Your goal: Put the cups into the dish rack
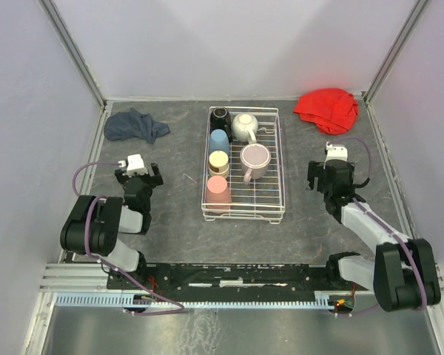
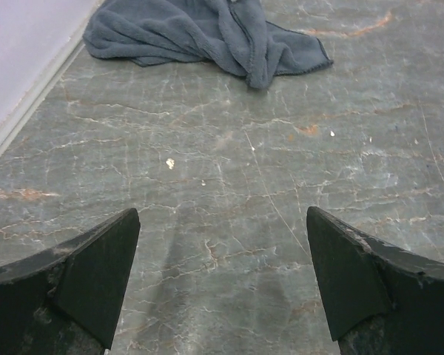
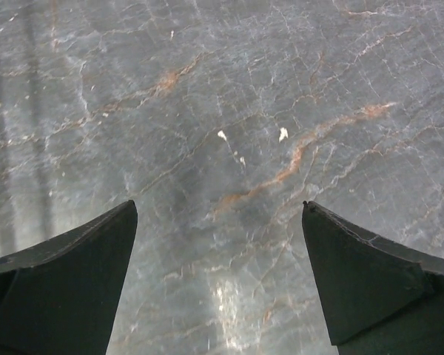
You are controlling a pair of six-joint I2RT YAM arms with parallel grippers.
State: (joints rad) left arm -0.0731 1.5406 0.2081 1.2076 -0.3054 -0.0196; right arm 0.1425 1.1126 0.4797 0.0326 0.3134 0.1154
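Note:
The white wire dish rack (image 1: 278, 194) stands in the middle of the table. Five cups and a teapot are inside it. Along its left side, from back to front, are a black mug (image 1: 220, 116), a blue tumbler (image 1: 220, 139), a cream tumbler (image 1: 219, 160) and a salmon-orange tumbler (image 1: 217, 186). A cream teapot stands at the back right and a mauve-pink mug (image 1: 255, 157) sits in the middle right. My left gripper (image 1: 139, 174) (image 2: 222, 222) is open and empty over bare table left of the rack. My right gripper (image 1: 334, 173) (image 3: 220, 211) is open and empty right of the rack.
A dark blue cloth (image 1: 135, 126) (image 2: 207, 33) lies at the back left, ahead of the left gripper. A red cloth (image 1: 327, 109) lies at the back right corner. Enclosure walls stand on three sides.

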